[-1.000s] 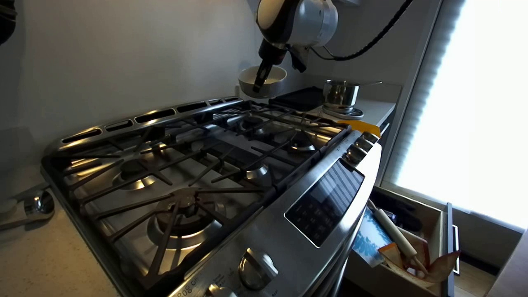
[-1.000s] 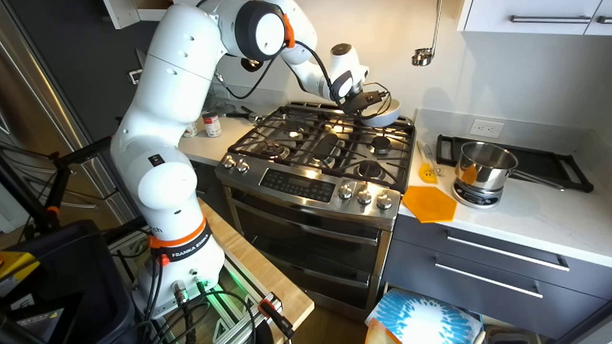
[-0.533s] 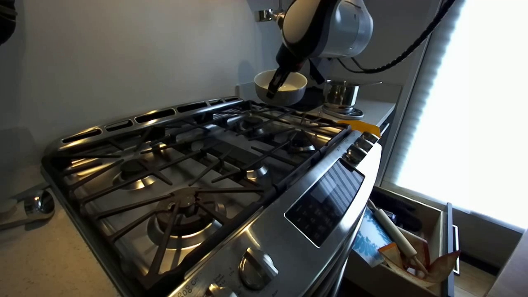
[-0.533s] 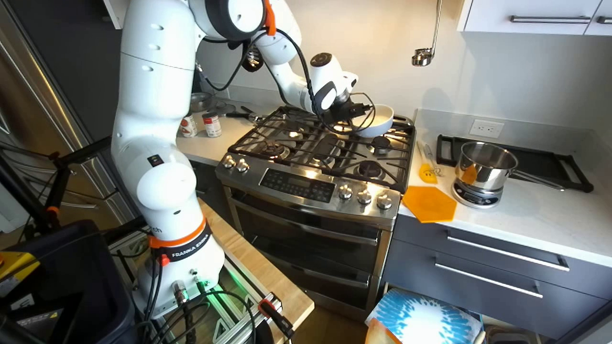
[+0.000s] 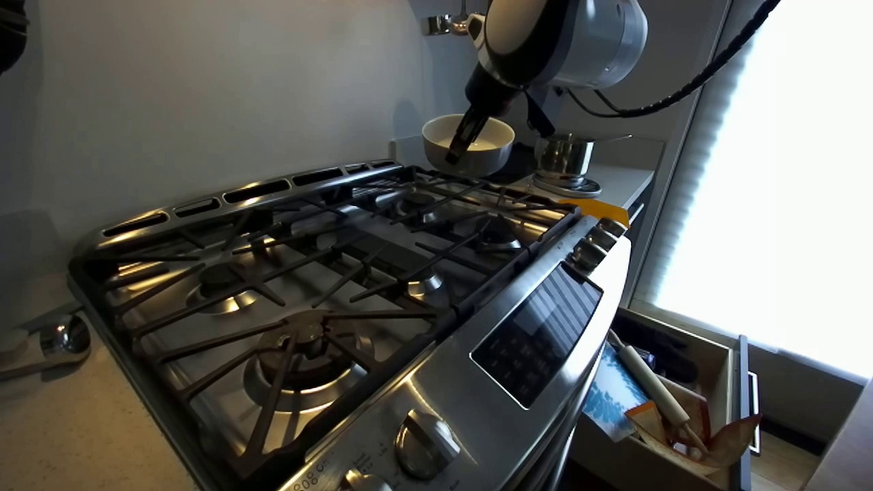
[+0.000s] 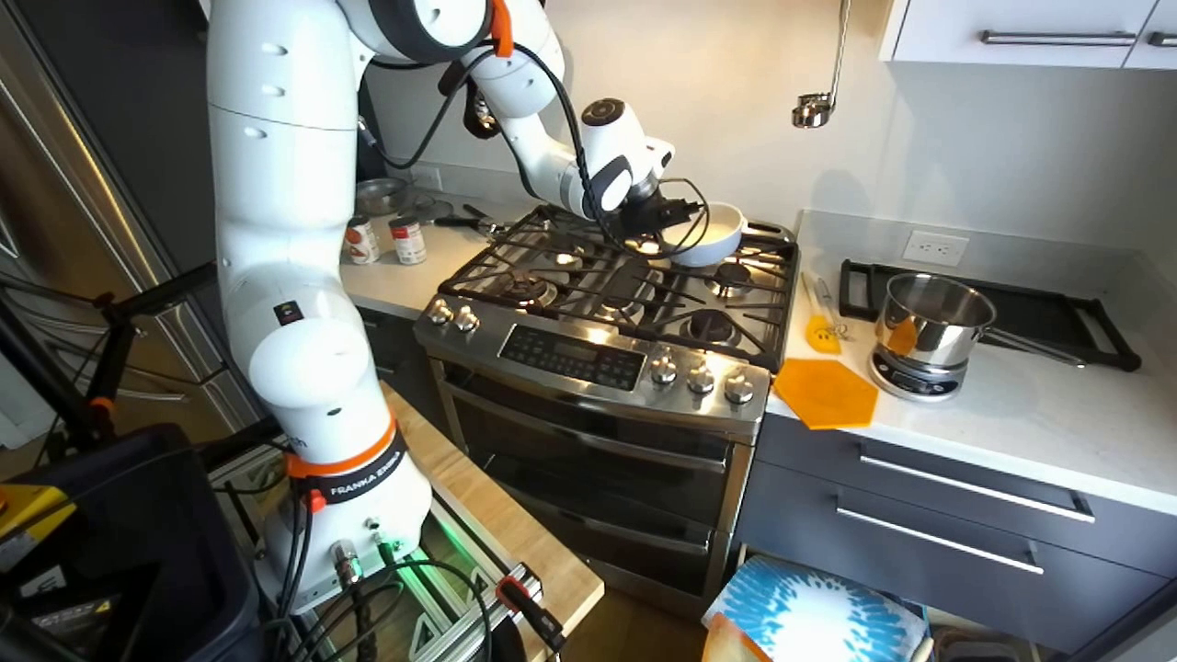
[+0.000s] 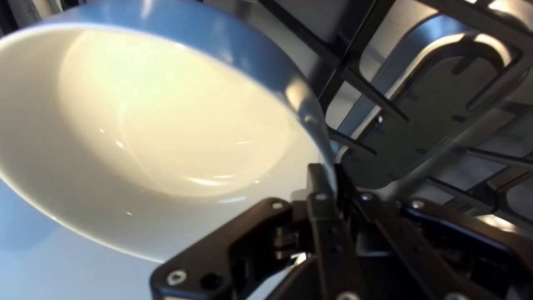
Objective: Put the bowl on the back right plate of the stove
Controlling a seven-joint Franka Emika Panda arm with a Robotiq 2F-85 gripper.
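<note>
Stove [image 6: 588,414] is filling the middle of an exterior view, black grates [image 7: 374,92] spanning its top. Arm [image 6: 285,202] is standing in front, at the stove's left, and reaching over the grates. Worktop [image 6: 1057,418] is running along both sides of the stove. Below it, right beside the stove, drawer [image 5: 744,382] is standing open, rolling pin [image 5: 653,385] lying in it. Black tray [image 6: 1039,317] is lying along the back of the worktop. Pot [image 6: 942,322] is sitting just in front of the tray, on a scale [image 6: 919,379]. Orange mat [image 6: 828,393] is lying between stove and scale.

Bowl [image 7: 166,116] is showing over the stove's back right area in both exterior views, mouth facing up. Whether its base is touching the grates: unclear. Gripper [image 7: 328,171] is clamping the bowl's rim, one finger pressing inside the wall, the other outside.

Centre burner [image 7: 433,112], oblong, is showing just past the rim in the wrist view. Back right burner [image 6: 733,275] is showing just in front of the bowl and to its right in an exterior view; can't tell how squarely they're lining up. Two cans [image 6: 407,241] are standing on the worktop left of the stove.
</note>
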